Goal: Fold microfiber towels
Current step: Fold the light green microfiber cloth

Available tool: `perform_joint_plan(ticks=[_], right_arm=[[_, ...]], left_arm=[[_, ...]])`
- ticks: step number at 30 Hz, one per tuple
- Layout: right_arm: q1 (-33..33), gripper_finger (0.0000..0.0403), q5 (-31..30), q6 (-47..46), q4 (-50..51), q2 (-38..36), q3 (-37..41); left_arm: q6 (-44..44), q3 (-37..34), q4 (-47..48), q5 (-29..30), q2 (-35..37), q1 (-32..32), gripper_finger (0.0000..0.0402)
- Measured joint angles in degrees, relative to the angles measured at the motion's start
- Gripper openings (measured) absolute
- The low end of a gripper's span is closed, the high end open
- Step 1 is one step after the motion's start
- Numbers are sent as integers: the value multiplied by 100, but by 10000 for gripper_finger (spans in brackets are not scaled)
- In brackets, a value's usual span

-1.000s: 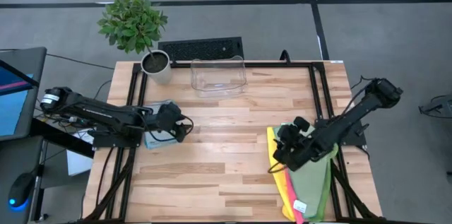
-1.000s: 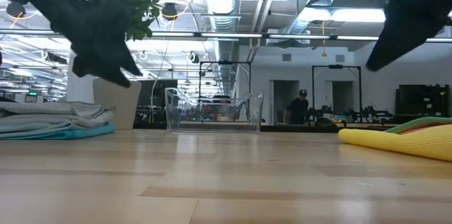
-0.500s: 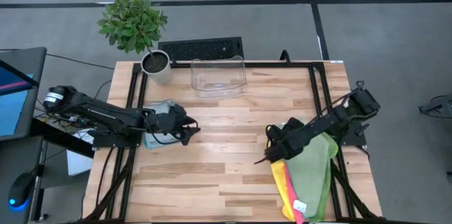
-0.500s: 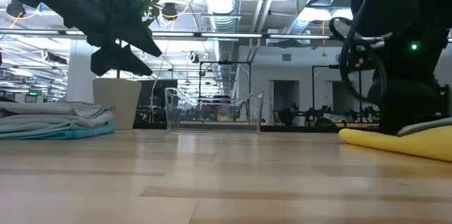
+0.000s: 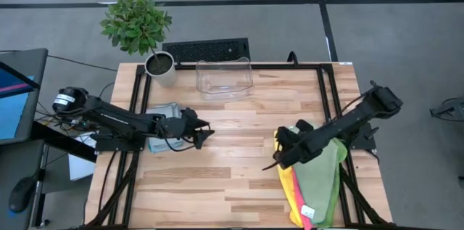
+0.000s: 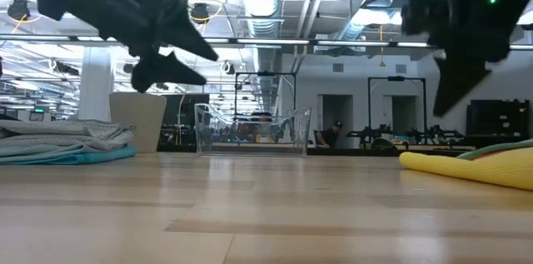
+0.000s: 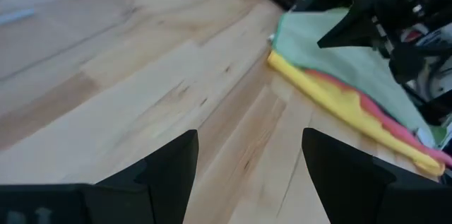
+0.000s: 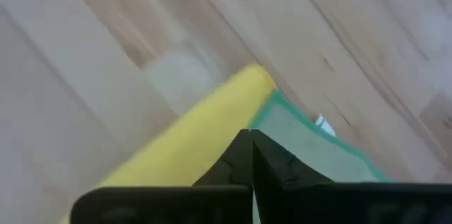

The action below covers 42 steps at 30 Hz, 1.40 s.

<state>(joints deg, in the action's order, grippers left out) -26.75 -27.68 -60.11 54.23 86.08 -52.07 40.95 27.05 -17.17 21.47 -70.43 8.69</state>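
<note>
The right gripper (image 5: 278, 160) hangs over the near corner of the unfolded stack of microfiber towels (image 5: 315, 183) on the wooden table (image 5: 239, 179), its two dark fingers (image 8: 247, 164) pressed flat together with no cloth between them. Directly under and ahead of those closed tips lie the yellow towel (image 8: 187, 146) and, beside it, the pale green towel (image 8: 304, 150) with a teal edge — the gripper stands above them, not touching, as the low view shows it clear of the yellow cloth (image 6: 466, 168). From above, the stack trails away behind the right gripper toward the table's front edge, the pale green towel on top, with pink and yellow strips showing along its side and a small white tag (image 5: 308, 212) near the far end. The left gripper (image 5: 205, 130) hovers above bare wood, well apart from that stack, its fingers (image 7: 169, 171) spread wide and empty. Just behind the left gripper, along its arm, rests a folded pile of grey and light blue towels (image 5: 161, 141). Beyond both grippers, at the table's back edge, stand a clear plastic bin (image 5: 224, 77) and a potted plant (image 5: 138, 30).
</note>
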Motion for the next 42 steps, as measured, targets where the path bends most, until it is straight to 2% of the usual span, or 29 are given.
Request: perform_joint_plan(ticks=[5, 7, 10, 12, 16, 19, 22, 26, 29, 33, 38, 42], right_arm=[[-113, 11, -108, 141, -80, -480, -184], [-228, 15, 97, 77, -37, -539, -188], [-546, 52, 715, -272, 188, -540, -186], [-891, 89, 1186, -673, 381, -531, -183], [-1716, 164, 1771, -1835, 358, -535, -182], [-2393, 208, 1792, -2895, 357, -561, -184], [-3028, 232, 1773, -3841, 381, -555, -182], [-3654, 238, 1610, -4847, 405, -536, -182], [-4011, 233, 1365, -5346, 453, -533, -182], [-4267, 220, 1230, -5761, 645, -531, -182], [-4378, 206, 1222, -5991, 708, -531, -182], [-4375, 197, 1220, -5985, 700, -531, -182]], left_arm=[[-304, 6, -1044, -9, -646, -2, 247], [-334, 69, -1522, -112, -1025, -33, 247], [-681, 425, -2189, -742, -1741, -116, 247], [-1153, 978, -2193, -1164, -2286, -129, 247], [-2507, 2521, -1164, -1718, -3248, -184, 247], [-3491, 3888, 11, -1943, -3897, -355, 247], [-4391, 5081, 959, -2105, -4516, -594, 247], [-5255, 6303, 1841, -2778, -5261, -922, 247], [-5963, 7065, 2307, -2964, -5753, -1045, 247], [-6923, 7993, 2754, -2776, -6489, -1031, 247], [-7183, 9080, 3178, -2599, -7266, -1128, 247], [-7388, 9477, 3420, -2562, -7460, -1246, 247]])
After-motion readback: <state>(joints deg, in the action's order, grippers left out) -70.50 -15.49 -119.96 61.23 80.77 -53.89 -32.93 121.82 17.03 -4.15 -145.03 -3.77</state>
